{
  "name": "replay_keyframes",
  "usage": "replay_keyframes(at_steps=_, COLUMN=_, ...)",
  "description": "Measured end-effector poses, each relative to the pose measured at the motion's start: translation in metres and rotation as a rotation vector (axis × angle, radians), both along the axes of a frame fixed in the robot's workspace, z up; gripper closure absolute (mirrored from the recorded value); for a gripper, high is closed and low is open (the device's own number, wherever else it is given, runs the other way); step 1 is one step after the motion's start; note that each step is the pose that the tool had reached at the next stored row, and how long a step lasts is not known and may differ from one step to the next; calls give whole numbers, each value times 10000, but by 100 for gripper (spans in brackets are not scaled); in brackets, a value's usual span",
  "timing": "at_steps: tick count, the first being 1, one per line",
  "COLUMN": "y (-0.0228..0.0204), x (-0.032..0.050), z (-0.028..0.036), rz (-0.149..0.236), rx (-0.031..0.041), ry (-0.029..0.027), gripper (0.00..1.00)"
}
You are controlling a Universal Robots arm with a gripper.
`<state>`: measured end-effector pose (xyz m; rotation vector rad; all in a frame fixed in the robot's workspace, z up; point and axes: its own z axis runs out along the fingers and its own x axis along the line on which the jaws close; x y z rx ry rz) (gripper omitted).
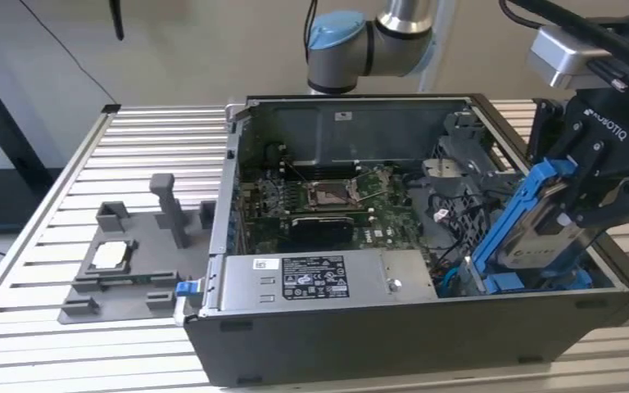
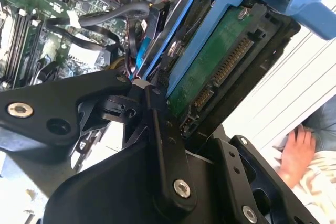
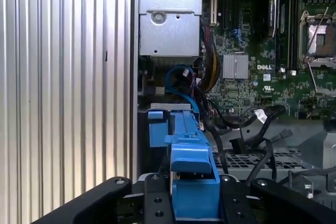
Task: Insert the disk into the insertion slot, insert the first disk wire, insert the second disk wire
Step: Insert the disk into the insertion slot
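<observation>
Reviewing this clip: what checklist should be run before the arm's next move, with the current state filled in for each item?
1. Grip: hand shut on the disk: ok.
2. Disk lying flat and seated: not ok; it is steeply tilted, its upper end sticking out of the computer case.
3. Disk's connectors free of wires: ok.
4. Path: black cables clear of the disk's way down: cannot tell.

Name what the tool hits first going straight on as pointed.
Its gripped blue-framed silver-grey hard drive leads; the tool likely drives it into the open dark computer case's floor; depth unclear.
</observation>
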<state>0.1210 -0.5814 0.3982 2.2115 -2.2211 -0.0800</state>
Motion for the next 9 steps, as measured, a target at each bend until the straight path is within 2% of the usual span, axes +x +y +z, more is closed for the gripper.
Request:
replay_keyframes(at_steps=4, y=0, x=0, z=-67, rz=0, rx=0, ry=0, gripper=67)
replay_keyframes(at_steps=9, y=0, x=0, z=-76, rz=0, rx=-1, ry=0, gripper=67)
